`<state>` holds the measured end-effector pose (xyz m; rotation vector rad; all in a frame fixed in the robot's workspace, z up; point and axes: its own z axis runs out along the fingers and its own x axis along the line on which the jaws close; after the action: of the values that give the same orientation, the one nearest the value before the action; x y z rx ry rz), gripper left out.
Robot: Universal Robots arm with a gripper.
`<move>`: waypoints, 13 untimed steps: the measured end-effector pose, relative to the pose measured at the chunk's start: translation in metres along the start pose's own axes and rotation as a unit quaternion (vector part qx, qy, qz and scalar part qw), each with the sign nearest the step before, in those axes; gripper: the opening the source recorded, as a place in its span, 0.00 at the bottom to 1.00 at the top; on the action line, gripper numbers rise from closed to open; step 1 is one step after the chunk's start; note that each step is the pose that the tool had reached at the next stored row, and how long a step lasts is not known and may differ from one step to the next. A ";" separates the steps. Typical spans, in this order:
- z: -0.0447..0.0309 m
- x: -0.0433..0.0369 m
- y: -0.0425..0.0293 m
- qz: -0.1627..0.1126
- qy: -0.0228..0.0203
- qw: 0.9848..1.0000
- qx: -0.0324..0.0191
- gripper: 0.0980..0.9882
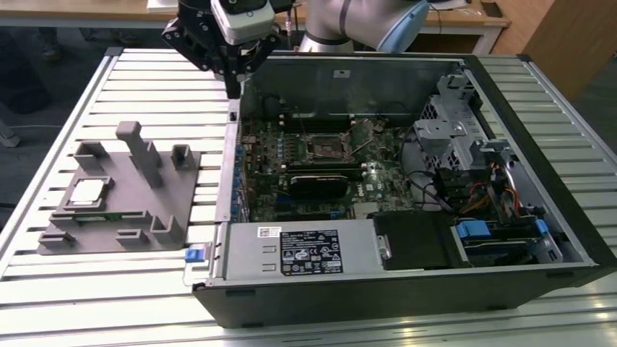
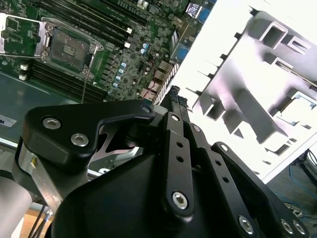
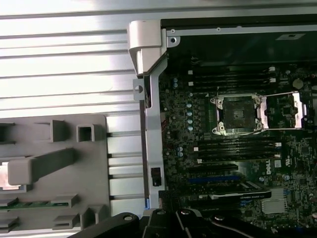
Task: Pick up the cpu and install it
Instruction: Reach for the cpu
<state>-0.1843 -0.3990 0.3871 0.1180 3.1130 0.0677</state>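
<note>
Evidently the gripper (image 1: 233, 88) hangs clenched and empty; the cpu (image 1: 87, 191), at its 8 o'clock in the exterior view, looks light, stiff and fragile: grip its edges.

the black metal gripper (image 1: 233, 88), at the top of the exterior view, is cut off by the upper edge, like the silver-grey robot arm (image 1: 362, 25) beside it. in the first wrist view the small silvery-white square cpu (image 3: 6, 174) is cut by the picture's edge, with a post of the grey plastic holder (image 3: 94, 163) across part of it. in the second wrist view that holder is washed out to white.
</note>
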 end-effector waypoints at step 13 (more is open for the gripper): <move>0.0004 0.0150 -0.0011 0.000 0.000 1.000 0.000 0.01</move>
<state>-0.1994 -0.3989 0.3863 0.1180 3.1130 0.0677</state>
